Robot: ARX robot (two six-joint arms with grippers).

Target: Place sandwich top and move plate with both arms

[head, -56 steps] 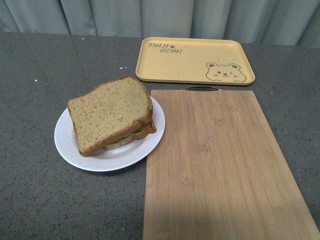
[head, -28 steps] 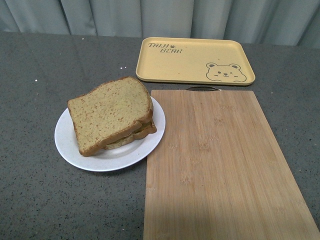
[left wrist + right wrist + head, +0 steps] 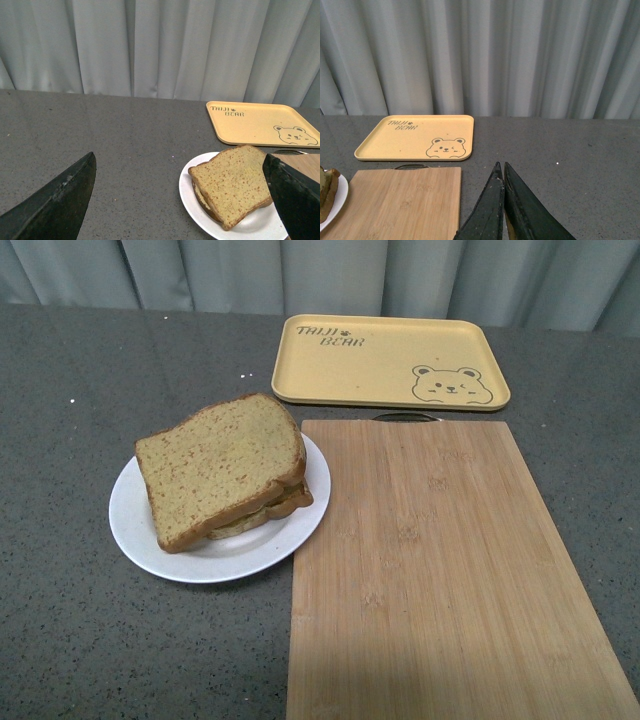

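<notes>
**Front view.** Neither pincer is in view. The top (image 3: 220,468) lies on the stack, slightly skewed over the slice below, so the placing step appears complete. The plate (image 3: 140,530) carries the stack, and its rim touches the edge of the board (image 3: 440,570). The tray (image 3: 390,360) sits beyond the board.

**Left wrist view.** The left pincer (image 3: 178,156) is released, jaws spread wide and empty. The plate (image 3: 189,192) and top (image 3: 232,182) lie just ahead of it, close to one finger and untouched. The wide spread probably prepares for a rim grasp.

**Right wrist view.** The right pincer (image 3: 501,167) is clenched on nothing, its fingers pressed together. The board (image 3: 400,200) and tray (image 3: 415,137) lie ahead and to one side. Only a sliver of the plate (image 3: 335,205) shows, well apart from the pincer. The pincer would probably need to open and reach across the board before a two-arm lift.
</notes>
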